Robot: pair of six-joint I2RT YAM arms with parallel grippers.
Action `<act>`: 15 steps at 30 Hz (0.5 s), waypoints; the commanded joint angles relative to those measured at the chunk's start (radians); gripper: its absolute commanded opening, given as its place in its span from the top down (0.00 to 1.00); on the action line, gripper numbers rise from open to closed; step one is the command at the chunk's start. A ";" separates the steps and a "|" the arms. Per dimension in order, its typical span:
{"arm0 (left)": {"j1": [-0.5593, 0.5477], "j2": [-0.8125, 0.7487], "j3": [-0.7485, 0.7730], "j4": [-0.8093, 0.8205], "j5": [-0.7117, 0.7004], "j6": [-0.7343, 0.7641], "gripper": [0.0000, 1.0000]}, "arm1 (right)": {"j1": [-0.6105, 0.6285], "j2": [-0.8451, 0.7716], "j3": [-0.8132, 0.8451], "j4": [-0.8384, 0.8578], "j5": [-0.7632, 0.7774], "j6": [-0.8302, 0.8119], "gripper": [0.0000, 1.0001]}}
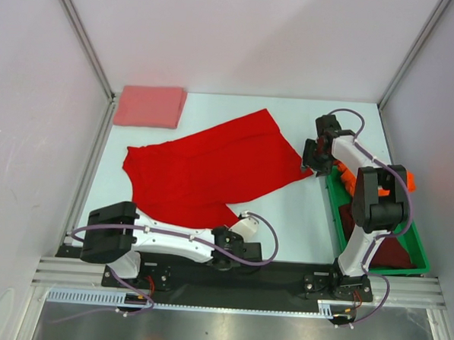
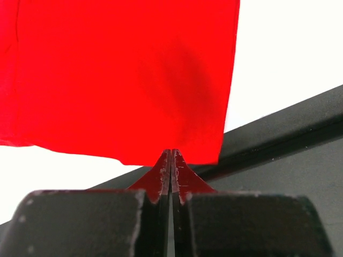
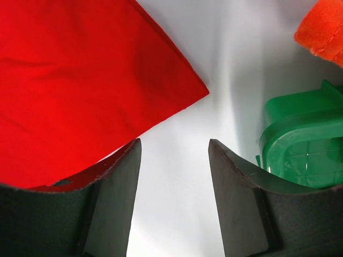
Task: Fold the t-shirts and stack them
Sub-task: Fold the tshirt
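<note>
Right now we are looking at the green bin [image 1: 393, 272], which is sitting on the table [image 1: 300, 219] and holding two t-shirts. The orange t-shirt [image 1: 409, 179] is bunching at the bin's far end, and the dark maroon t-shirt [image 1: 394, 253] is lying in its near end, partly hidden by our right arm. Left of the bin, the red t-shirt [image 1: 212, 169] is lying spread out and rumpled on the table. Our right gripper [image 3: 174, 155] is hovering between the bin and the red shirt's nearest corner, its fingers standing wide apart with nothing between them. Our left gripper [image 2: 170, 160], farther left of the bin, is hovering over the red shirt's near hem with its fingers pressed together. Farthest from the bin, at the opposite far corner, the salmon-pink t-shirt [image 1: 149, 106] is lying folded.
</note>
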 commanded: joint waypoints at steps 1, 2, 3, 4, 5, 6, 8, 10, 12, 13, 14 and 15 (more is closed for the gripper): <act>0.007 0.005 0.028 0.005 -0.012 0.022 0.97 | 0.001 -0.014 0.012 0.015 -0.001 0.004 0.42; 0.007 0.013 0.033 0.024 -0.006 0.026 0.88 | -0.001 -0.015 0.009 0.015 0.000 0.004 0.42; 0.007 0.024 0.036 0.027 -0.003 0.031 0.74 | -0.001 -0.017 0.008 0.015 -0.001 0.004 0.42; 0.008 0.030 0.035 0.031 -0.001 0.034 0.73 | -0.001 -0.018 0.006 0.015 -0.001 0.001 0.42; 0.013 0.033 0.033 0.036 -0.009 0.036 0.78 | -0.001 -0.021 0.006 0.016 0.000 -0.003 0.42; 0.032 0.034 0.022 0.045 -0.007 0.046 0.83 | -0.001 -0.023 0.005 0.015 -0.001 -0.005 0.41; 0.059 0.019 -0.002 0.086 0.029 0.069 0.86 | -0.001 -0.031 0.003 0.010 -0.001 -0.009 0.42; 0.111 0.008 -0.050 0.180 0.081 0.112 0.87 | -0.001 -0.038 0.003 0.010 -0.001 -0.008 0.42; 0.158 0.016 -0.067 0.230 0.121 0.146 0.88 | 0.002 -0.043 0.000 0.012 -0.001 -0.003 0.42; 0.174 0.022 -0.070 0.249 0.134 0.160 0.88 | 0.002 -0.046 -0.002 0.013 -0.026 -0.003 0.42; 0.190 0.037 -0.071 0.267 0.149 0.184 0.88 | 0.005 -0.051 -0.003 0.015 -0.026 -0.003 0.42; 0.224 0.047 -0.074 0.304 0.179 0.197 0.88 | 0.007 -0.052 -0.006 0.018 -0.026 -0.002 0.42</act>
